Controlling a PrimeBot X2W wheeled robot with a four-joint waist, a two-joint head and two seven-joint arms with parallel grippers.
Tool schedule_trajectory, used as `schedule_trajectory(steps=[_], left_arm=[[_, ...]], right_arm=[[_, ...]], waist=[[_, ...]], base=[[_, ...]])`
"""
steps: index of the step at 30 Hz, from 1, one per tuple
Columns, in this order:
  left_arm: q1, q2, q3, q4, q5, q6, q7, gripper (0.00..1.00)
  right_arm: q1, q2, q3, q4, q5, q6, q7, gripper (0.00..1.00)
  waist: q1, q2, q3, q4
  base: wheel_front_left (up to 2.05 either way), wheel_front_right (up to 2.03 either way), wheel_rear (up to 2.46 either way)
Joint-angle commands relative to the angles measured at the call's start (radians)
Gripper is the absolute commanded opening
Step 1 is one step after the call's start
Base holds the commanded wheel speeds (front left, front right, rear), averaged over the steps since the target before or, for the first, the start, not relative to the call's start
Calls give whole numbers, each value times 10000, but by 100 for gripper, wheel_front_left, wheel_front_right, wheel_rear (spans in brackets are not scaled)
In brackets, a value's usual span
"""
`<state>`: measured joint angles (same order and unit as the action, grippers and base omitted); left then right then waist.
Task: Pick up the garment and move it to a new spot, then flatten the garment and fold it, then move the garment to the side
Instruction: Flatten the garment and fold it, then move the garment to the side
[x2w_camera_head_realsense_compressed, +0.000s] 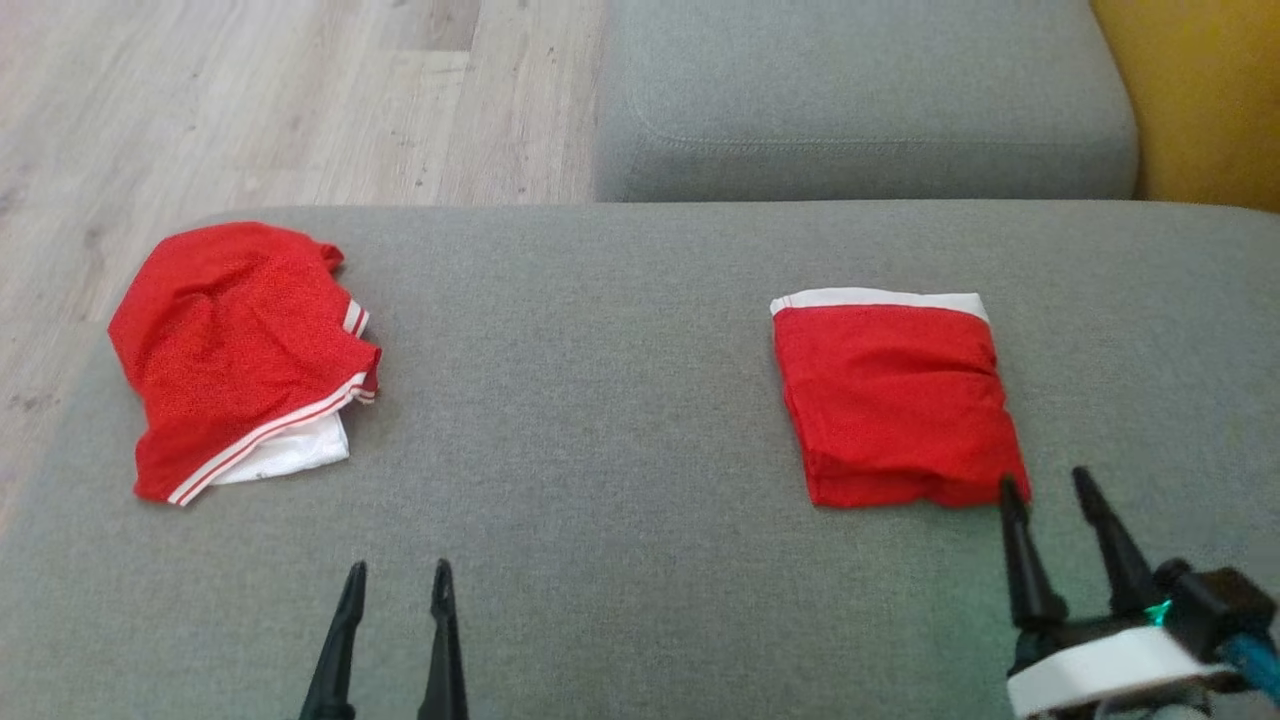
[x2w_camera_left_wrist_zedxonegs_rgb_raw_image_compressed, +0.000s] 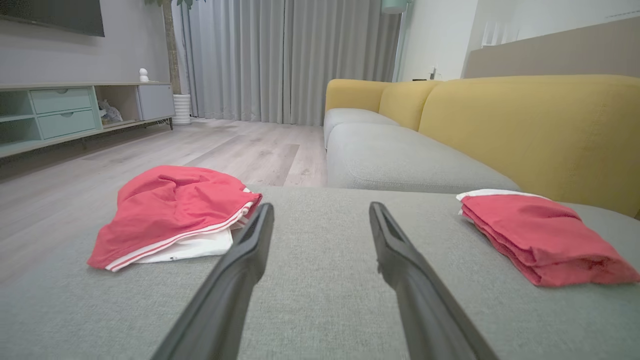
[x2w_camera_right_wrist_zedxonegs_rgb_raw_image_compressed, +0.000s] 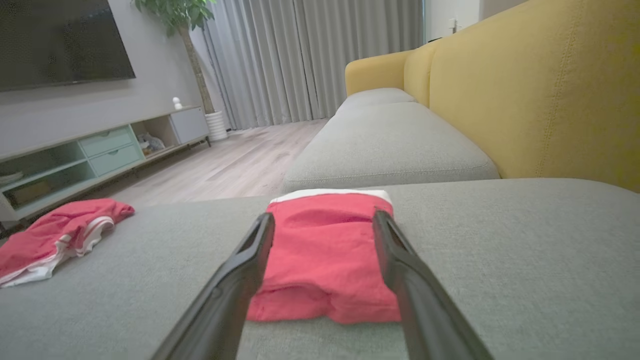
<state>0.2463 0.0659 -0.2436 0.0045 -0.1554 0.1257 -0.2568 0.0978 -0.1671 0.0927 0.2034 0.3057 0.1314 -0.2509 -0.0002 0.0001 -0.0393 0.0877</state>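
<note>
Folded garment (x2w_camera_head_realsense_compressed: 895, 400): no readable text or brand.
Loose garment (x2w_camera_head_realsense_compressed: 235, 350): none readable.
Sofa (x2w_camera_head_realsense_compressed: 620, 420): none.
TV (x2w_camera_right_wrist_zedxonegs_rgb_raw_image_compressed: 55, 45): no readable signs.

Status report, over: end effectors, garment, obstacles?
Left end effector open, empty. Right end effector open, at edge of folded red shorts. Crumpled red shorts far left, untouched.

It's a living room: sofa (x2w_camera_left_wrist_zedxonegs_rgb_raw_image_compressed: 525, 125), television (x2w_camera_right_wrist_zedxonegs_rgb_raw_image_compressed: 60, 45), curtains (x2w_camera_left_wrist_zedxonegs_rgb_raw_image_compressed: 285, 60)
</note>
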Motion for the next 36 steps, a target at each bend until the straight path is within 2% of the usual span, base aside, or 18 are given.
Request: schedule_trajectory(steps=[1,18,36], left_arm=[[-253,-11,472,-267,103,-24,-49,100],[-163,-95,719,-111,563,-269,-49,100],[-133,-141,754,-85,598,-278,-49,100]], right_arm=[[-179,29,179,-320,-310,-7,-105,100],[214,523,-125,-90,-1374,-7,-108,100],[395,624,-187,0,-1559,-7,-108,100]], waist=[[2,-1,-72,-53],[2,-1,-291,9],[2,-1,-354,-235]], base=[[0,0,0],[0,0,0],[0,0,0]])
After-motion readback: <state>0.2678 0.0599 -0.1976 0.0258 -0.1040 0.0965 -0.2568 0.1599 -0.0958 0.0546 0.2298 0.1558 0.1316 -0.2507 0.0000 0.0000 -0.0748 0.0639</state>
